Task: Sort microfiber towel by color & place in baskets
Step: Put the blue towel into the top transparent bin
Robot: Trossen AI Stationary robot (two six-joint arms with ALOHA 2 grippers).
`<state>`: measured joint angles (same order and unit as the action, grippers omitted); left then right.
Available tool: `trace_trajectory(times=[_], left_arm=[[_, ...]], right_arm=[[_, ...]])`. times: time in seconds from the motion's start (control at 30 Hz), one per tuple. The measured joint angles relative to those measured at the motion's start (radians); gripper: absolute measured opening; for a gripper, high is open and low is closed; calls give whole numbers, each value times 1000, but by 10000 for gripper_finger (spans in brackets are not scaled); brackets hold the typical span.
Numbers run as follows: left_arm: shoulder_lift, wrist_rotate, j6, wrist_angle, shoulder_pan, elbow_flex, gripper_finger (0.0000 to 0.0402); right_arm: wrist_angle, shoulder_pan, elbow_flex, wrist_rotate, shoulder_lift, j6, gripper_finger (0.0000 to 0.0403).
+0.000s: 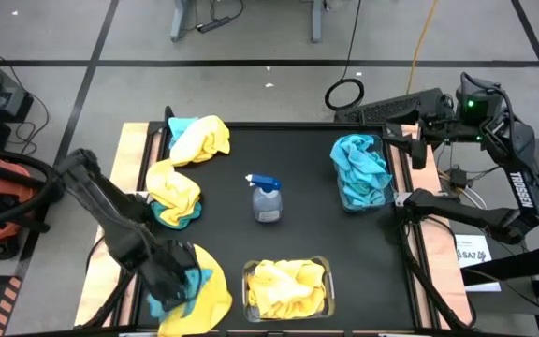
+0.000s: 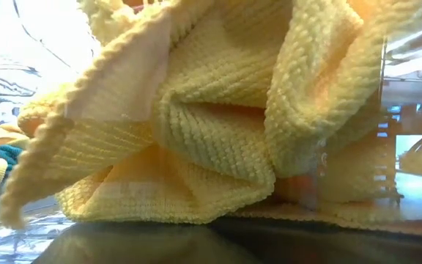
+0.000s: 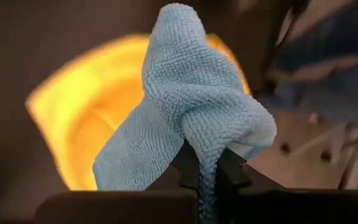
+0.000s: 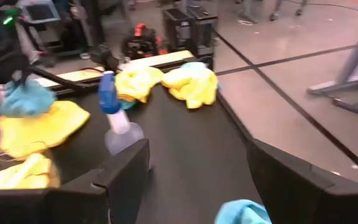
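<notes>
My left gripper (image 1: 171,281) hangs over the table's near left corner, shut on a teal towel (image 3: 185,106). This teal towel (image 4: 23,98) is bunched above a flat yellow towel (image 1: 209,301). Two mixed yellow and teal heaps lie at the far left (image 1: 199,139) and middle left (image 1: 174,192). One clear basket (image 1: 321,267) at the near edge holds yellow towels (image 2: 218,125). The other basket (image 1: 344,201) at the right holds teal towels (image 1: 361,168). My right gripper (image 4: 197,186) waits open, raised beside the teal basket. My left gripper pinches a gathered fold of the teal towel (image 3: 207,163) between its two fingers (image 3: 230,167), coming from above and slanting down. The rest of the cloth bunches up beyond the fingertips over the yellow towel (image 3: 82,118). I cannot tell whether its lower end touches that towel.
A clear spray bottle with a blue trigger (image 1: 267,198) stands upright mid-table between the heaps and the teal basket. The black mat (image 1: 298,150) has wooden strips along its left and right sides. In the low view, the near basket's yellow cloth blocks nearly everything.
</notes>
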<state>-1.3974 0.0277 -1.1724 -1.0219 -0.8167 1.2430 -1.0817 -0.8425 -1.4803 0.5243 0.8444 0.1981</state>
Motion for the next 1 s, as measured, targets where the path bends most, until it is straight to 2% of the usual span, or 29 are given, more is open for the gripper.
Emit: trace_trajectory(times=[0.17, 0.27, 0.33, 0.6, 0.73, 1.0], left_arm=[[83, 193, 15, -112, 37, 155, 11], [92, 295, 110, -117, 88, 245, 11], [92, 323, 198, -89, 135, 289, 11], [64, 319, 595, 200, 367, 352, 11], [37, 279, 742, 326, 472, 354, 11], [-63, 106, 921, 588, 647, 354, 11]], right_arm=[[-9, 14, 0, 97, 0, -25, 263], [-14, 33, 0, 135, 0, -29, 263], [-18, 48, 0, 164, 0, -36, 263], [-22, 119, 1, 192, 0, -73, 263], [-5, 158, 2, 255, 1, -108, 263], [138, 239, 2, 290, 22, -198, 272]])
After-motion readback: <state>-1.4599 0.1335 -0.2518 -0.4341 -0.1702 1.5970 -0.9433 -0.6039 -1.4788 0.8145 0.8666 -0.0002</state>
